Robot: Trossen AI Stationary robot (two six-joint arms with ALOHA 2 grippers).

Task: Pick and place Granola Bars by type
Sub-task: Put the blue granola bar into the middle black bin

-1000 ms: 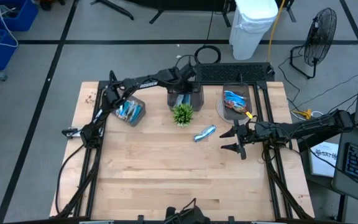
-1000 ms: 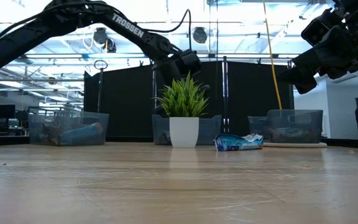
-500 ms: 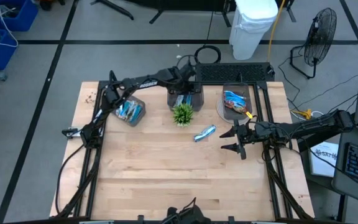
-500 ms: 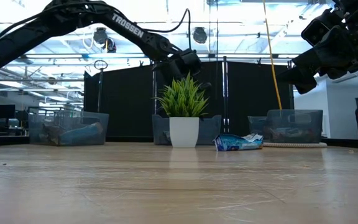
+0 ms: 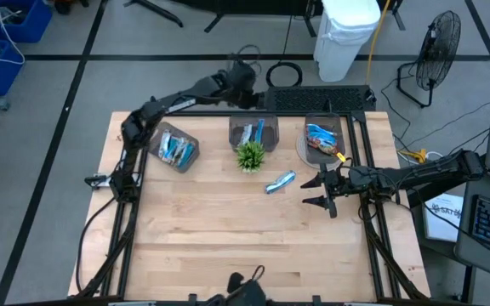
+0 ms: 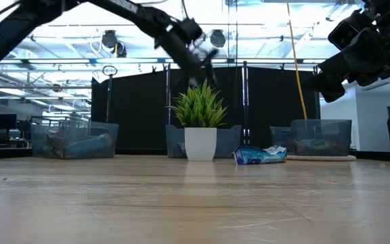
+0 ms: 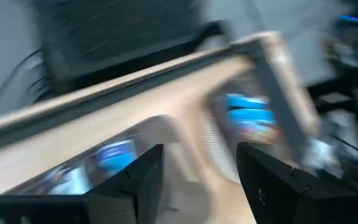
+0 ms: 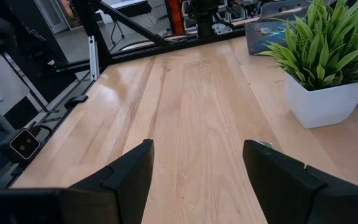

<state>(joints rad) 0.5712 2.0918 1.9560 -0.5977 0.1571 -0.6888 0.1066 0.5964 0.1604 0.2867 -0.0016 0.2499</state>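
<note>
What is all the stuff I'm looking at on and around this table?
Table: one, light wood.
Clear bins: three along the far edge, left, middle, right, each holding wrapped bars.
Loose bar: one, blue and white, lying near the plant.
Plant: one, green, white pot, before the middle bin.
Fan: one, black, on the floor.
Left gripper: open, beyond the far edge.
Right gripper: open, empty, right of the loose bar.

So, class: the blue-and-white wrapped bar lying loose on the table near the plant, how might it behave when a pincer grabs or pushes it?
The blue-and-white bar lies flat, so it probably slides, not rolls. Its glossy wrapper looks slippery. It seems light beside the potted plant, and its crinkled ends would likely flex.
</note>
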